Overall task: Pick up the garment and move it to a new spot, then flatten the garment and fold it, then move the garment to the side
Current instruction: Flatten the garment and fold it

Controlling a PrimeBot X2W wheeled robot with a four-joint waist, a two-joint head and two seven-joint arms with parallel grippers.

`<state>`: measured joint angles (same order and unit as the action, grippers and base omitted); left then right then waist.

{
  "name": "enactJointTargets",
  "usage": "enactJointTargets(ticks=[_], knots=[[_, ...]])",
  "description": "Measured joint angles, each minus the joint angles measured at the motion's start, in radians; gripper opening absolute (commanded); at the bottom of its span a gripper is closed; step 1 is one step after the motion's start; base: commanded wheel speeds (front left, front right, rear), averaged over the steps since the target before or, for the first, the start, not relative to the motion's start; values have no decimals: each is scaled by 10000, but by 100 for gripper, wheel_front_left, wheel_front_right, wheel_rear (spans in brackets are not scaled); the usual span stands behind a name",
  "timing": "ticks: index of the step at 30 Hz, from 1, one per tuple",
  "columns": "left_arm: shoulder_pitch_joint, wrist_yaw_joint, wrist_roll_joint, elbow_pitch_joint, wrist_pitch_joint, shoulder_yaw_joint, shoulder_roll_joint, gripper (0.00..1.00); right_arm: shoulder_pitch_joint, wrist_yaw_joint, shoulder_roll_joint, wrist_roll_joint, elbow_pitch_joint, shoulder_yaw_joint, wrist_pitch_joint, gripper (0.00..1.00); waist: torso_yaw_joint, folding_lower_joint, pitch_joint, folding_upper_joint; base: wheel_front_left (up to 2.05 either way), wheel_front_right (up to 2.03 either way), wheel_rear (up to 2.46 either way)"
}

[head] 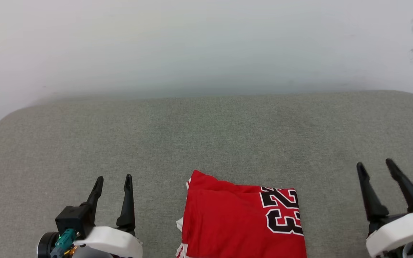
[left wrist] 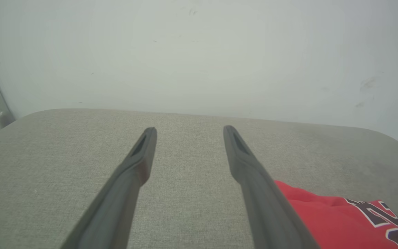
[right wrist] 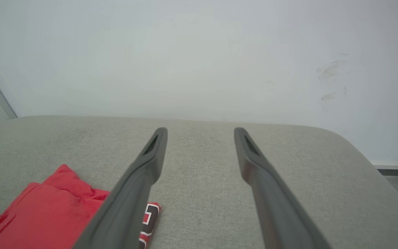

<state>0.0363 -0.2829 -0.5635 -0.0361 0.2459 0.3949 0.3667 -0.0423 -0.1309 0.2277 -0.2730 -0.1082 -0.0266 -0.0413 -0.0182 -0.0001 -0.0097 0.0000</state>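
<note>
folded red garment lies between two released grippers

the garment [head: 228, 222] lies folded into a compact rectangle on the grey upholstered surface [head: 206, 136], at the near edge of the head view and a little right of centre. its bottom runs out of the picture. the top face is bright red, with a black number patch [head: 281, 211] outlined in white at its right side. slivers of white trim [head: 180, 224] peek out along its left edge. the far left corner of the fold sticks up in a small peak.

the left gripper [head: 114, 177] sits at the lower left, apart from the garment, its two dark fingers spread and nothing between them. the right gripper [head: 374, 163] sits at the lower right, well apart from the cloth, fingers likewise spread and empty.

in the left wrist view the parted fingers [left wrist: 140, 162] reach out over bare grey fabric, and the red cloth shows beside the right-hand finger. in the right wrist view the cloth lies at the lower left, partly behind one finger [right wrist: 143, 173]. a pale wall [head: 206, 43] rises behind the surface, with faint dark scuffs at its right.
</note>
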Motion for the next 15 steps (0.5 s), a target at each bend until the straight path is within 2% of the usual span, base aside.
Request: enactJointTargets(ticks=[7, 15], knots=[[-190, 29, 23, -209, 40, 25, 4, 100, -818, 0, -318, 385, -577, 117, -96, 100, -52, -1, -176, 0, 0, 0, 0], [-269, 117, -92, -460, 86, -75, -125, 100, -848, 0, -380, 479, -777, 117, -209, 100, -131, 0, -68, 0, 0, 0, 0]])
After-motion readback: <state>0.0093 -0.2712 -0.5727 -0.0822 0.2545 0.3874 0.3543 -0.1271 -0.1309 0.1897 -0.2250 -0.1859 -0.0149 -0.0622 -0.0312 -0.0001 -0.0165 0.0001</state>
